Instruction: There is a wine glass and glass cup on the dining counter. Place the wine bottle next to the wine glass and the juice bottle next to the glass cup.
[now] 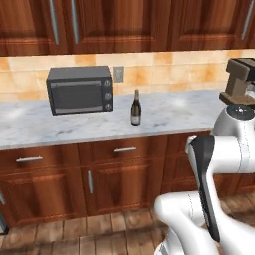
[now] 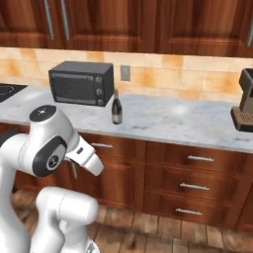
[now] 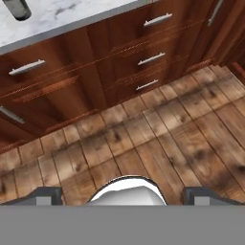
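Gripper (image 3: 122, 196) spread to full width, finger tips far apart at the bottom of the hand view, holding nothing and touching nothing; pointed down at the wooden plank floor (image 3: 158, 143) in front of the drawer fronts (image 3: 143, 52).

Wine bottle (image 1: 136, 108) standing upright on the marble worktop (image 1: 174, 117), just right of the microwave (image 1: 79, 89), apart from it and not touching. Set nearer the worktop's front edge than the tiled back wall. Below a wall outlet (image 1: 117, 73). Dark base of the bottle also caught at the top left corner of the hand view, on the marble.

Right of the bottle: long bare run of marble, reaching to the coffee machine (image 2: 245, 101) at the far end, well apart from the bottle. Front of the bottle: open strip of marble to the edge. Above: upper cabinets (image 1: 124, 25) hanging over the back of the worktop, well over the bottle's top. Left of the microwave, seen in the right base view: dark stovetop (image 2: 10, 91) set in the marble.
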